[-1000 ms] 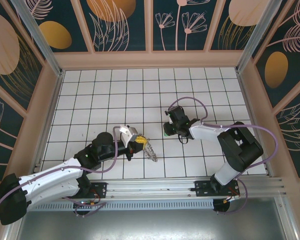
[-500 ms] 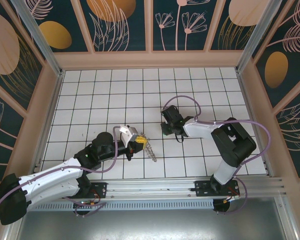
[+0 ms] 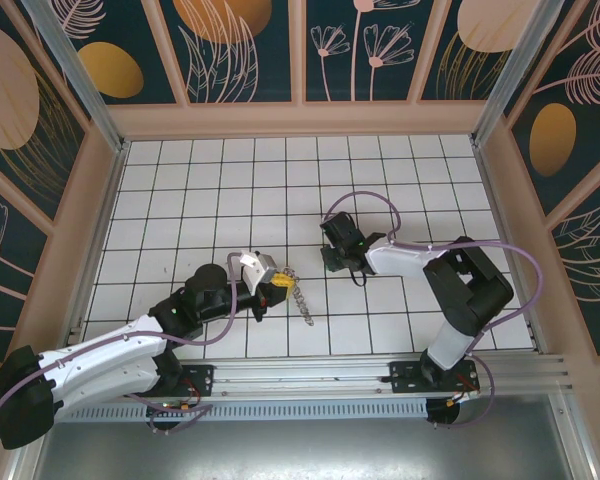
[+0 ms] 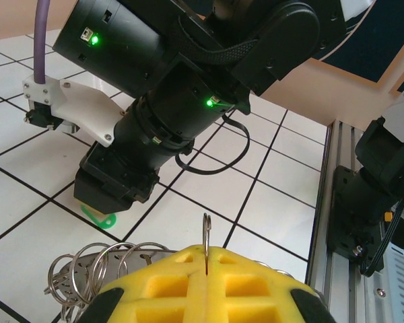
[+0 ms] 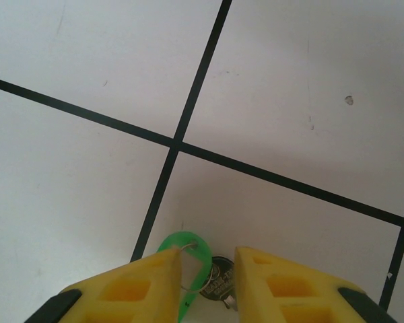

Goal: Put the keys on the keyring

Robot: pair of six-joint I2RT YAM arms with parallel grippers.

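My left gripper (image 3: 280, 281) is shut on the edge of the thin metal keyring (image 4: 207, 241), which stands upright between the yellow pads (image 4: 249, 282). A long grey metal strip with holes carries a row of metal rings (image 4: 97, 269), and in the top view they stretch out toward the near edge in a long row, held above the table. The green-headed key (image 5: 187, 261) lies flat on the tile, with a dark round metal key head (image 5: 219, 281) beside it. My right gripper (image 5: 209, 272) stands open just above them, one finger on each side. The green key (image 4: 98, 219) peeks out under the right gripper's black body (image 4: 155, 141).
The floor is white tile with black grid lines (image 5: 182, 128). An aluminium rail (image 3: 310, 372) runs along the near edge, and peach-framed walls (image 3: 300, 118) enclose the other sides. The two grippers are about one tile apart.
My right gripper has shifted slightly left over the green key. The left gripper and its keyring have barely moved.
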